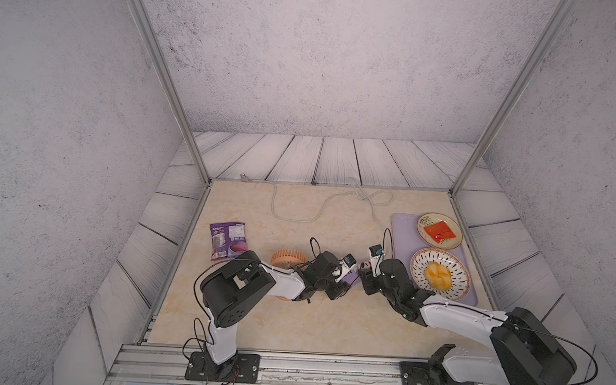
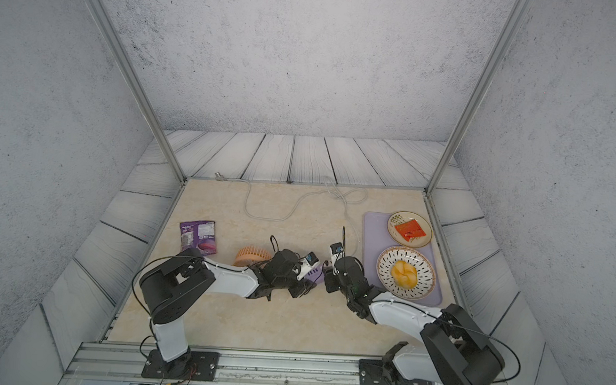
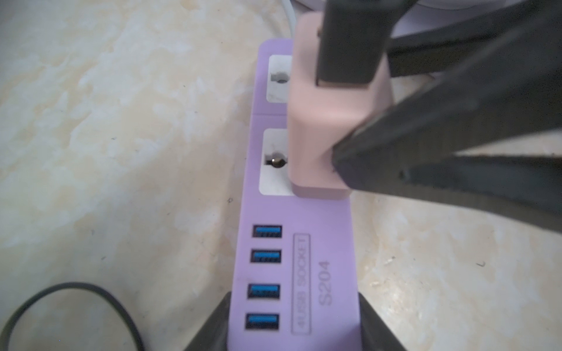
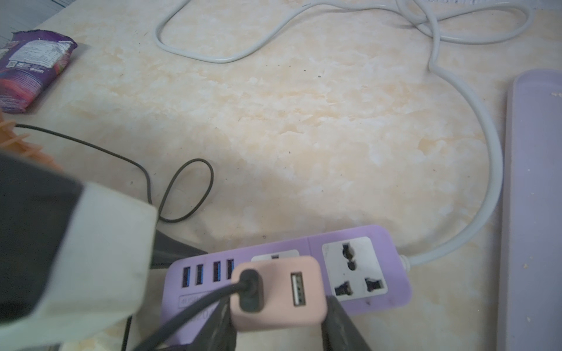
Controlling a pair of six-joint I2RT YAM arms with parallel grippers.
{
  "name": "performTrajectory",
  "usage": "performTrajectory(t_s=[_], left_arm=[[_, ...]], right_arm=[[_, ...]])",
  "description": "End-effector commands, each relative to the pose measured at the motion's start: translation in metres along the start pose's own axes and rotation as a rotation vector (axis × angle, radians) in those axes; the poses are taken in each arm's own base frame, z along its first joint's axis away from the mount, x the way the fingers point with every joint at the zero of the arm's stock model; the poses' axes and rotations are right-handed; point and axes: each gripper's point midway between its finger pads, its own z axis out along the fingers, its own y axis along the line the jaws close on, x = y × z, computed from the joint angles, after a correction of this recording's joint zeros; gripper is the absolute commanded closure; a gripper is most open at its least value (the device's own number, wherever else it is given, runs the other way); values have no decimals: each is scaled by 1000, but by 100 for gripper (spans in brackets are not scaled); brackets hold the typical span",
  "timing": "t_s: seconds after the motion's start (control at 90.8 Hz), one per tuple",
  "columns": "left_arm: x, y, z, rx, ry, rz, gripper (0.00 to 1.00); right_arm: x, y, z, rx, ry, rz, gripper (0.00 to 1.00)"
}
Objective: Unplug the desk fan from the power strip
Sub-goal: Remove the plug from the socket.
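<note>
The lavender power strip point(image 3: 292, 273) point(image 4: 395, 273) lies on the marble tabletop between both arms, seen in both top views point(image 1: 353, 275) point(image 2: 315, 273). My left gripper point(image 3: 293, 331) point(image 1: 345, 280) is shut on its USB end. A beige-pink plug point(image 3: 319, 146) point(image 4: 279, 291) sits over the socket nearest the USB ports, and my right gripper point(image 4: 278, 325) point(image 1: 362, 272) is shut on its sides. Whether its prongs are still in the socket is hidden. Its thin black cord point(image 4: 146, 173) runs to the orange desk fan point(image 1: 285, 259) point(image 2: 249, 255), half hidden by the left arm.
The strip's thick grey-white cord point(image 1: 298, 218) point(image 4: 492, 170) loops toward the back edge. A purple snack bag point(image 1: 226, 240) lies at the left. A lavender tray point(image 1: 402, 234) on the right bears a plate point(image 1: 455, 224) with a red packet and a patterned plate point(image 1: 418, 268) with a yellow bun.
</note>
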Motion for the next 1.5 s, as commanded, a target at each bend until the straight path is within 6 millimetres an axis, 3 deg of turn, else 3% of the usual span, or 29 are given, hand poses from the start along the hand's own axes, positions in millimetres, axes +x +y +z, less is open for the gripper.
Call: performTrajectory(t_s=[0.0, 0.572, 1.222, 1.486], left_arm=[[-19, 7, -4, -30, -54, -8, 100], [-19, 5, 0, -16, -55, -19, 100], [-16, 5, -1, -20, -53, -23, 100], [-16, 5, -2, -22, -53, -20, 100]], right_arm=[[-13, 13, -5, -85, -56, 88, 84], [-14, 21, -9, -65, 6, -124, 85], [-26, 17, -4, -28, 32, 17, 86], [-19, 16, 3, -28, 60, 33, 86]])
